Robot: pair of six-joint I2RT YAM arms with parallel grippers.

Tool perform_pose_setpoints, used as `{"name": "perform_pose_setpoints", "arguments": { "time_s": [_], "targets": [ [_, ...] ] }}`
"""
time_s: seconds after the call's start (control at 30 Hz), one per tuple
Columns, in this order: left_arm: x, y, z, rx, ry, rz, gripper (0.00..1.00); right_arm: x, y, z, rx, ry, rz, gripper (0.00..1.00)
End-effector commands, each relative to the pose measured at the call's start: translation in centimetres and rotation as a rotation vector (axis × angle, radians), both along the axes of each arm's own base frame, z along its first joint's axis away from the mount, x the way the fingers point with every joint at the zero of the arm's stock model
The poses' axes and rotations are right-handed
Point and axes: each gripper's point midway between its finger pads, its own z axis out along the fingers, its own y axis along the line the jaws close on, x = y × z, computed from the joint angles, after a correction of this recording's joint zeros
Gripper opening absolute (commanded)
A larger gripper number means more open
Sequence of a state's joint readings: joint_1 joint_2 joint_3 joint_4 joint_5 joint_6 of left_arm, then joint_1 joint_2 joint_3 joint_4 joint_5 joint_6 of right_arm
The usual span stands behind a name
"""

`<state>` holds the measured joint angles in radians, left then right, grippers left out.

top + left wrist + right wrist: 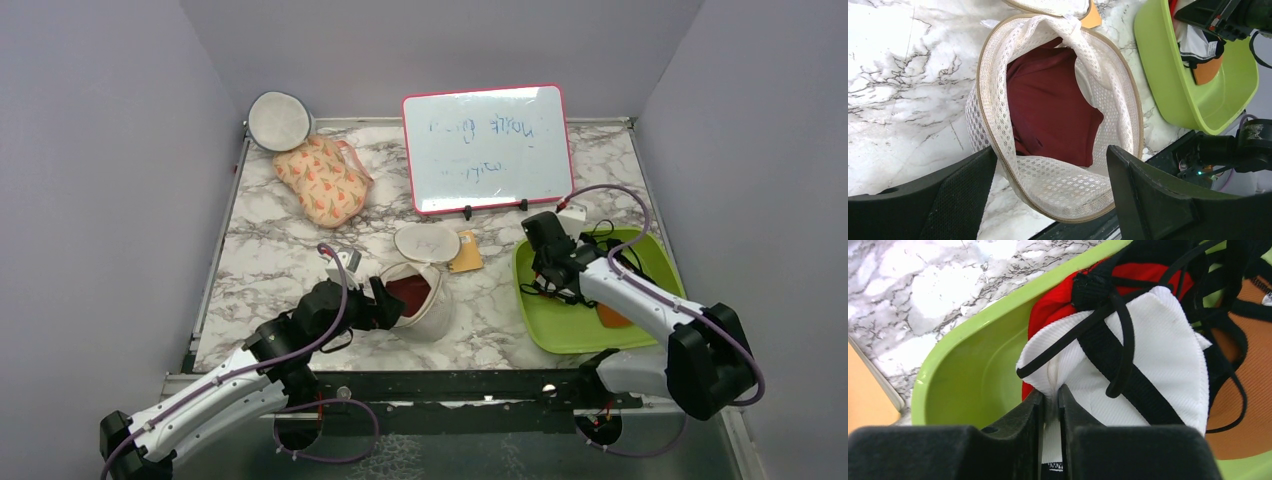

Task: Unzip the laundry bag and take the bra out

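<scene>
Mesh of the laundry bag (1058,195) fills the gap between the spread fingers of the left tool (1050,157). That tool stands wide open, with the bag's near rim lying between its two black pads. One pad sits right against the tan zip edge, though I cannot tell whether it presses on it. The bag lies on the marble worktop (898,75) directly ahead of this tool, unzipped, its mouth gaping toward the wrist camera. Just past the tool's fingertips, a dark red garment (1053,110) lies bunched inside the bag, wholly within the mesh walls. At the rim farthest from the tool, a round cream flap (427,242) with a small black squiggle lies flat, partly over an orange notepad (467,252).

The right tool (1050,397) is clamped tight on a fold of a white ribbed garment (1158,350) crossed by black straps (1108,340). Red fabric (1048,310) shows just behind that fold. This tool is over a lime green tray (963,370), whose wall curves close beside the pinched fold. An orange item (1243,415) lies in the tray on the other side of the tool, under the straps. From above, the tray sits on the worktop off to the right of the left tool, apart from the bag.

Well beyond both tools, at the back of the worktop, a pink-framed whiteboard (488,148) leans. A peach floral pouch (322,180) and a grey-rimmed white disc (279,120) lie far ahead of the left tool.
</scene>
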<state>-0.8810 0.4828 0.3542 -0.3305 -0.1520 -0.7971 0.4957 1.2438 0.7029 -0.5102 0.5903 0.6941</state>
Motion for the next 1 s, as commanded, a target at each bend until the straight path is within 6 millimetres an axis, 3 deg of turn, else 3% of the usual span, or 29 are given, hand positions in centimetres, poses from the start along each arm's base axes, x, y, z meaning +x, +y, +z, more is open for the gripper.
{"name": "perform_pose_setpoints", "arguments": {
  "time_s": [0.0,0.2,0.5,0.63,0.77,0.87,0.97],
  "targets": [
    [0.3,0.4,1.2,0.013,-0.035,0.006,0.74,0.4,0.6,0.3,0.081,-0.043,-0.052,0.17],
    [0.4,1.1,1.1,0.042,-0.041,0.024,0.75,-0.1,-0.8,2.4,0.103,-0.159,-0.106,0.28],
    [0.6,1.2,1.3,0.043,-0.05,0.038,0.76,-0.2,-2.9,1.5,0.143,-0.142,-0.195,0.25],
    [0.5,1.1,1.5,0.035,-0.05,0.032,0.76,-1.2,-4.9,1.4,0.197,-0.153,-0.314,0.2],
    [0.5,1.2,1.7,0.025,-0.059,0.035,0.76,-2.8,-7.6,3.6,0.187,-0.227,-0.428,0.1],
    [0.6,1.2,1.9,0.03,-0.069,0.036,0.76,-4.6,-9.8,5.9,0.13,-0.271,-0.527,0.09],
    [0.8,1.3,1.9,0.04,-0.078,0.038,0.77,-5.2,-10.5,7.8,0.116,-0.311,-0.531,0.09]
  ]
}}
